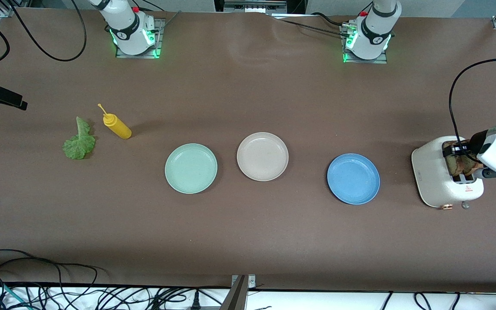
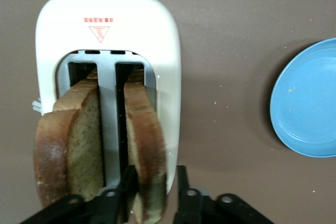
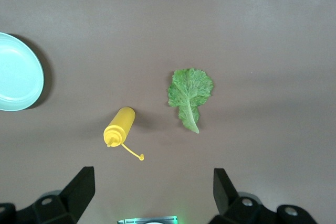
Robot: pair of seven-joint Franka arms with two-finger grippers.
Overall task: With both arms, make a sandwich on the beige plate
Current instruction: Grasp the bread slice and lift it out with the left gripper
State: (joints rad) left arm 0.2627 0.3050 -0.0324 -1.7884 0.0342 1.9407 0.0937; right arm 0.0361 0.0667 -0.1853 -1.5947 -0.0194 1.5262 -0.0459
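Observation:
Two brown bread slices (image 2: 71,145) stand upright in the slots of a white toaster (image 1: 444,181) at the left arm's end of the table. My left gripper (image 1: 454,151) is over the toaster, its jaws open astride one slice (image 2: 148,124); one finger touches it and the other stands clear of it. The green lettuce leaf (image 1: 79,144) lies flat on the table at the right arm's end. The beige plate (image 1: 262,156) sits bare in the middle of the table. My right gripper (image 3: 152,174) is wide open and empty, high over the lettuce (image 3: 189,93); it is at the left edge of the front view.
A yellow squeeze bottle (image 1: 118,125) lies beside the lettuce, also in the right wrist view (image 3: 119,127). A mint green plate (image 1: 190,168) sits between the bottle and the beige plate. A blue plate (image 1: 353,178) sits between the beige plate and the toaster.

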